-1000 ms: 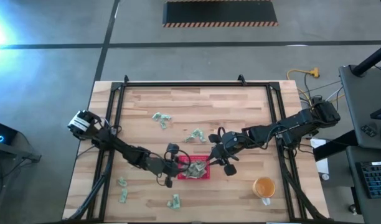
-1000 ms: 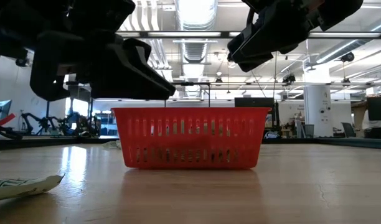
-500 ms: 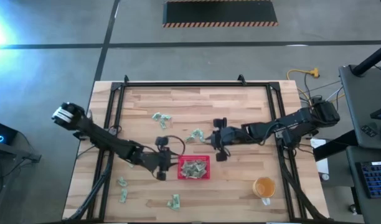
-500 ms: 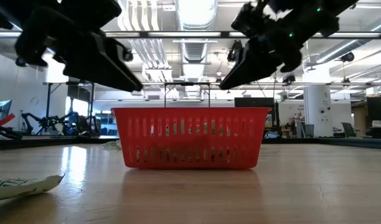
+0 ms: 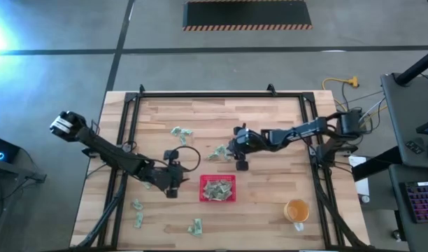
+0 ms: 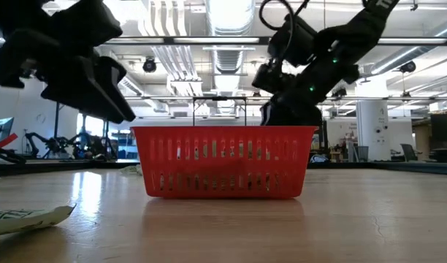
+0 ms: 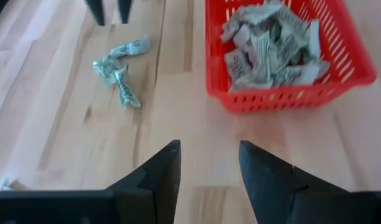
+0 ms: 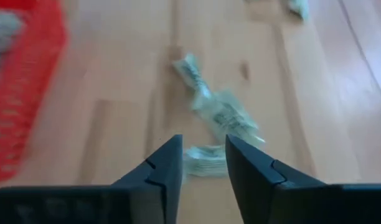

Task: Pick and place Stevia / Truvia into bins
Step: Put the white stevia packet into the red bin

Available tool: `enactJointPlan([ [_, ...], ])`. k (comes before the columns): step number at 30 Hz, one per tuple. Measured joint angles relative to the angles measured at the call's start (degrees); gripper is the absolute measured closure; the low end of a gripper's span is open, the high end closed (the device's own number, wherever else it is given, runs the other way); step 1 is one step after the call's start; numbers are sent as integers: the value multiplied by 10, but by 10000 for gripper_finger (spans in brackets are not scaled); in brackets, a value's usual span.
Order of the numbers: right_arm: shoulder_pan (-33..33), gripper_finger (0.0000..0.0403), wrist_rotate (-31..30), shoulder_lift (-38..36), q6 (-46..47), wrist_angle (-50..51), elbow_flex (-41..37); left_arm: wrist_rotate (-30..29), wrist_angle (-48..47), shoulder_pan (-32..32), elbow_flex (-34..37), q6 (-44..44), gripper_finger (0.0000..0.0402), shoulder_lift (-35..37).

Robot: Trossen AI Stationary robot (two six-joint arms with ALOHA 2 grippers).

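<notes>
The red tray (image 5: 217,189) sits near the table's middle, toward the near edge, and holds a heap of pale green sachets (image 7: 268,43). Loose sachets lie in a cluster (image 5: 219,152) just beyond the tray. More loose sachets (image 5: 180,133) lie farther off, and others (image 5: 138,213) lie by the near-left corner. My right gripper (image 5: 232,152) is low at the cluster, open. In the right wrist view one sachet (image 8: 205,158) lies between its fingertips (image 8: 203,163), and I cannot tell if they touch it. My left gripper (image 5: 176,175) hangs open to the left of the tray, above bare wood (image 7: 206,163).
A translucent orange cup (image 5: 296,210) stands near the table's near-right corner. A black frame rail (image 5: 126,133) runs along the left, far and right edges. One sachet (image 6: 23,217) lies close to the low camera. Bare wood stretches to the right of the tray.
My left gripper has drawn back from over the tray's left side toward the table's left. My right gripper has left the tray's right side, moving toward the far edge and leftward, and has come down to the sachet cluster beyond the tray. The tray has stayed in place.
</notes>
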State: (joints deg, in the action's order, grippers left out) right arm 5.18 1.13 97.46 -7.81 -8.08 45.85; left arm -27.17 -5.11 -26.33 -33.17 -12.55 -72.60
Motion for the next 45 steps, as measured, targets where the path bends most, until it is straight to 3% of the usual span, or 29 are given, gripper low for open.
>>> enactJointPlan([
  [11, 32, 228, 5, 46, 46, 8, 17, -48, -10, 2, 32, 14, 255, 1],
  [20, 35, 223, 10, 66, 53, 11, 17, -48, -8, 3, 46, 9, 256, 1],
  [27, 35, 256, 9, 65, 53, 23, 17, -48, -3, 3, 46, 9, 256, 1],
  [40, 37, 374, 2, 60, 28, 48, 18, -48, 0, 3, 46, 9, 256, 1],
  [45, 38, 387, -1, 41, 24, 49, 31, -48, 1, 4, 46, 9, 256, 1],
])
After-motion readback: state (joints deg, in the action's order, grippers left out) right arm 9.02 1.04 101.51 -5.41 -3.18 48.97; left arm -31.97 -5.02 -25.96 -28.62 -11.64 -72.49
